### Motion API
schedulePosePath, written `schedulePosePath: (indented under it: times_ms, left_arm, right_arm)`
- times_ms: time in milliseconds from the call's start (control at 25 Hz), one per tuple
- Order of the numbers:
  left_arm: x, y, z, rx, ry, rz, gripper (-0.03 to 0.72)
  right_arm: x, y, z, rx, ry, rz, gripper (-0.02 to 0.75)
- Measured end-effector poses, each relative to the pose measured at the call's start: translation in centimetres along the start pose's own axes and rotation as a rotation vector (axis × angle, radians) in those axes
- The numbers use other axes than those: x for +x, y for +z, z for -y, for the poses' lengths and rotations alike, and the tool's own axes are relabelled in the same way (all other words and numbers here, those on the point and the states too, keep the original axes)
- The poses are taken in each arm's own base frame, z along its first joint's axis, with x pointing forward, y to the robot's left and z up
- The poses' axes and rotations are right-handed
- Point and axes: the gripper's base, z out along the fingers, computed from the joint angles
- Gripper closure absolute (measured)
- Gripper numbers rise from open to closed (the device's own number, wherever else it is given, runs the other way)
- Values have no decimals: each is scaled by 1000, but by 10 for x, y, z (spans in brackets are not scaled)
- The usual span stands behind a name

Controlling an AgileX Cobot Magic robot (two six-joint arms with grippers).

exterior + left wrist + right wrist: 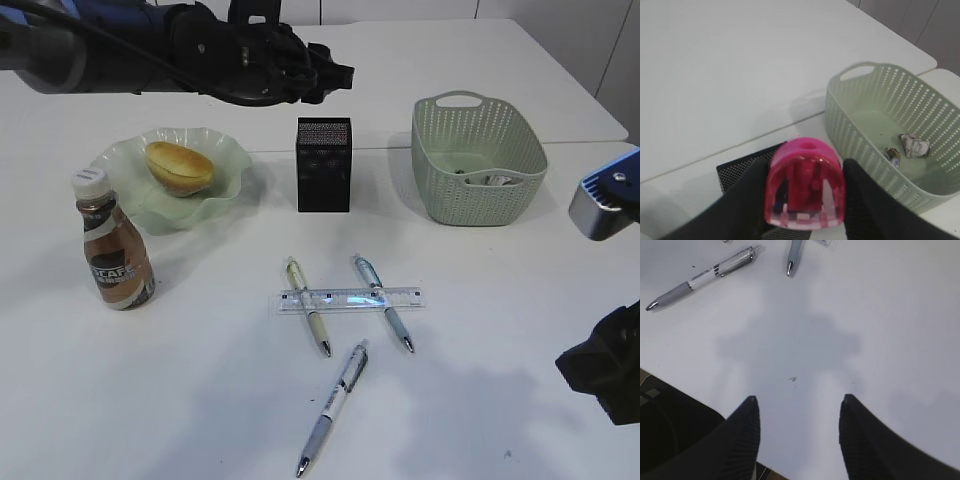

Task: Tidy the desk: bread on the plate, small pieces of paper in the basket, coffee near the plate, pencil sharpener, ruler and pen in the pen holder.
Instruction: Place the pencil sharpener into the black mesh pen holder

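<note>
Here, a pink sharpener point(805, 184) is being gripped by the left tool point(805, 200) above the holder point(740, 170), at the frame's top; the right tool point(797, 435) is being held open, empty, over the tabletop point(840, 340).

One bun point(180, 166) on one plate point(225, 190); one coffee bottle point(113, 243); one pen holder point(323, 164); one basket point(478, 158) containing two paper scraps point(915, 146) point(893, 154); three pens point(308, 304) point(383, 300) point(332, 406); one ruler point(351, 299); one pink sharpener point(805, 184); two grippers point(805, 192) point(797, 432).
</note>
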Motion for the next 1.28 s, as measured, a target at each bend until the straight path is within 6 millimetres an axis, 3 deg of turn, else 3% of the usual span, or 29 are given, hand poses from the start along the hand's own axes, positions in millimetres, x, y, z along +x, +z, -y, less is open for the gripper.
schedulePosePath:
  times_ms: [480, 760, 1080, 1280]
  left_arm:
    - [30, 32, -10, -15, -60, -83, 391]
    - [27, 44, -12, -12, -64, -65, 391]
    - [27, 46, -31, -44, -88, -67, 391]
    - [27, 46, -32, -45, -93, -62, 391]
  right_arm:
    - [0, 0, 0, 0, 0, 2, 331]
    - [0, 0, 0, 0, 0, 4, 331]
    - [-1, 0, 0, 0, 0, 6, 331]
    - [-1, 0, 0, 0, 0, 6, 331]
